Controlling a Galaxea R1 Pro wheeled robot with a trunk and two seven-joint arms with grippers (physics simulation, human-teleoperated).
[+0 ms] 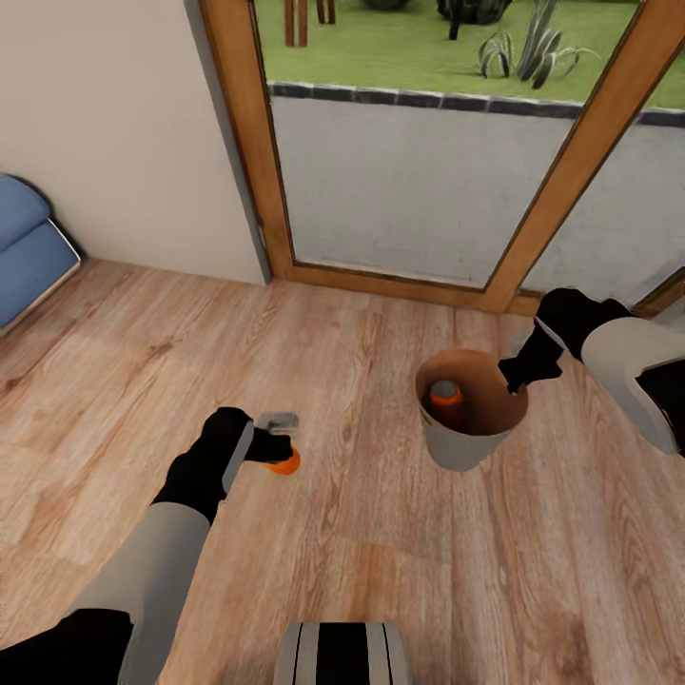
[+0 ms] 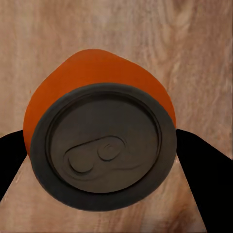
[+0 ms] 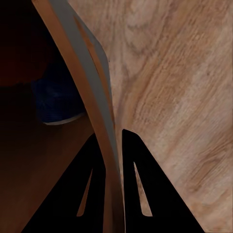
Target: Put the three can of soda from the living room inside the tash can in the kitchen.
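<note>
Cans first: one orange can [image 1: 444, 400] stands in the bin [image 1: 463, 445], right of centre; left gripper [image 1: 279, 449] clamps another [image 2: 97, 141] lower left; right gripper [image 3: 112, 145] pinches the bin's rim — next, likely drop it in.

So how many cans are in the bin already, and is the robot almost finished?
One orange can stands inside the bin, and the right wrist view shows a dark blue can in there too. The left gripper holds the last orange can above the floor. The right gripper pinches the bin's rim. Left: drop that can in; glass doors suggest it isn't the kitchen yet.
</note>
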